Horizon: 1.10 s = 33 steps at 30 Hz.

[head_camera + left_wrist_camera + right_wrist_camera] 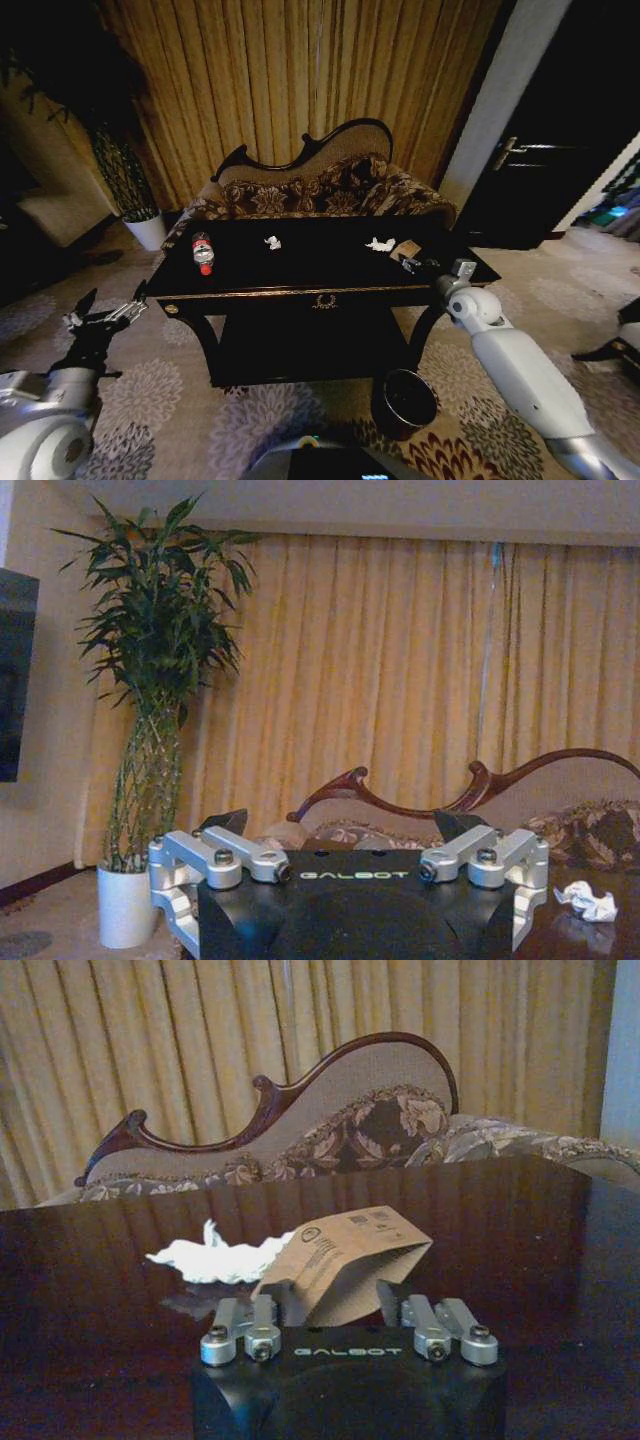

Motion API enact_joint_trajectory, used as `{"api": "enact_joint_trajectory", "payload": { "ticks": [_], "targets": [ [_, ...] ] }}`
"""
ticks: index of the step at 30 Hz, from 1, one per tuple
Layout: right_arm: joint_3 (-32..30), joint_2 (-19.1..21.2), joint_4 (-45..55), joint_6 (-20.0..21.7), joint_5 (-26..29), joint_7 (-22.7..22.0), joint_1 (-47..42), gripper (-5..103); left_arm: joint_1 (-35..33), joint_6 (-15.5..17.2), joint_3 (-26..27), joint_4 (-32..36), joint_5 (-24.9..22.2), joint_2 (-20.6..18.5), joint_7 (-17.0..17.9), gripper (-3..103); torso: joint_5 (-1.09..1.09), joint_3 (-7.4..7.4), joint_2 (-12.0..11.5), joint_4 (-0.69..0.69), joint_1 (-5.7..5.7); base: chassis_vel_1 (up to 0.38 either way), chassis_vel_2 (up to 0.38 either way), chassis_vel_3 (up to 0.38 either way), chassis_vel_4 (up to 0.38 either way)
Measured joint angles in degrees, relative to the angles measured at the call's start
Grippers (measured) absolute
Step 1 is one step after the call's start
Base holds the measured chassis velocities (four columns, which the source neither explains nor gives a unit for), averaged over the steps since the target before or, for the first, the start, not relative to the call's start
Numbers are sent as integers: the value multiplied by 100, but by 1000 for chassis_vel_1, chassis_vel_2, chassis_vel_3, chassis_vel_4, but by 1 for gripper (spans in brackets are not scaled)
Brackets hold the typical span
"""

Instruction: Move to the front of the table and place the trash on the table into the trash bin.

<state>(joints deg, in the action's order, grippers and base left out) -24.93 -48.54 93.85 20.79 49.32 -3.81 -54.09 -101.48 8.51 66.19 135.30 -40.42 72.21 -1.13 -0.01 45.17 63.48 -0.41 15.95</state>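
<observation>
Already the robot stands at the front of the black table (300,292), so the drive looks done and the clearing is what remains. From the head camera, the plastic bottle (203,252) lies near the tabletop's left edge, one crumpled paper scrap (272,241) sits toward the middle near the back edge, and a second scrap (380,244) lies toward the right, just beside a small brown cardboard box (405,249). The right gripper (418,264) reaches over the tabletop's front right corner, close to that box. The left gripper (108,318) hangs idle off the table's left end, fingers spread and holding nothing. The black trash bin (405,402) stands on the carpet by the table's front right leg; nothing pale shows in the part of its dark inside that is visible.

At the left wrist, the open fingers (215,852) frame the sofa (590,825) and a potted plant (150,730), with a paper scrap (587,901) on the tabletop off to one side.

At the right wrist, the fingers (250,1322) are spread on either side of the box's (345,1265) near end, not pressed onto it as far as I can judge; the white scrap (215,1260) lies touching the box beyond. By these views every piece is yet to be binned.
</observation>
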Motion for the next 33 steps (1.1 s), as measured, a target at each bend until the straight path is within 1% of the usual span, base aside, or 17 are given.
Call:
{"api": "enact_joint_trajectory", "payload": {
  "ticks": [1, 2, 3, 4, 7, 8, 10, 11, 13, 17, 18, 27, 31, 33],
  "targets": [
    [-4, 9, 0, -7, -2, 3, -13, 45, 4, -1, -7, -3, 0, -1, 0, 100, 0, 0, 0, 0, 0, 0, 0, 0, 0],
    [-4, 9, 0, -7, -2, 3, -13, 45, 4, -1, -7, -3, 0, -1, 0, 100, 0, 0, 0, 0, 0, 0, 0, 0, 0],
    [-12, 21, 0, -26, -4, 8, -34, 39, 7, -1, -19, -4, 0, -1, 0, 100, 0, 0, 0, 0, 0, 0, 0, 0, 0],
    [-12, 21, 0, -26, -4, 8, -34, 39, 7, -1, -19, -4, 0, -1, 0, 100, 0, 0, 0, 0, 0, 0, 0, 0, 0],
    [-40, 48, 1, -96, -16, 17, -84, 23, 12, -3, -38, -6, 0, -2, 0, 100, 0, 0, 0, 0, 0, 0, 0, 0, 0],
    [-40, 48, 1, -96, -16, 17, -84, 23, 12, -3, -38, -6, 0, -2, 0, 100, 0, 0, 0, 0, 0, 0, 0, 0, 0],
    [-70, 63, 10, -116, -21, 26, -128, 13, 15, -4, -43, -12, 1, -13, 0, 100, 0, 0, 0, 0, 0, 0, 0, 0, 0],
    [-70, 63, 10, -116, -21, 26, -128, 13, 15, -4, -43, -12, 1, -13, 0, 100, 0, 0, 0, 0, 0, 0, 0, 0, 0],
    [-91, 79, 26, -129, -22, 35, -157, 3, 18, -7, -44, -16, 1, -31, -1, 100, 0, 0, 0, 0, 0, 0, 0, 0, 0],
    [-113, 90, 59, -142, -23, 38, -190, 3, 26, -9, -45, -26, 1, -42, -2, 100, 0, 0, 0, 0, 0, 0, 0, 0, 0],
    [-136, 104, 90, -149, -23, 39, -225, 0, 30, -12, -57, -35, 0, -46, -3, 100, 0, 0, 0, 0, 0, 0, 0, 0, 0],
    [-266, 143, 235, -247, -21, 35, -393, 0, 30, -87, -110, -89, 6, -51, -9, 100, 0, 0, 0, 0, 0, 0, 0, 0, 0],
    [-431, 160, 518, -397, -89, 23, -628, 0, 49, -97, -105, -126, -2, -84, -11, 100, 0, 0, 0, 0, 0, 0, 0, 0, 0],
    [-514, 162, 636, -536, -230, 24, -791, 0, 63, -97, -107, -135, -7, -93, -11, 100, 0, 0, 0, 0, 0, 0, 0, 0, 0]
  ]
}}
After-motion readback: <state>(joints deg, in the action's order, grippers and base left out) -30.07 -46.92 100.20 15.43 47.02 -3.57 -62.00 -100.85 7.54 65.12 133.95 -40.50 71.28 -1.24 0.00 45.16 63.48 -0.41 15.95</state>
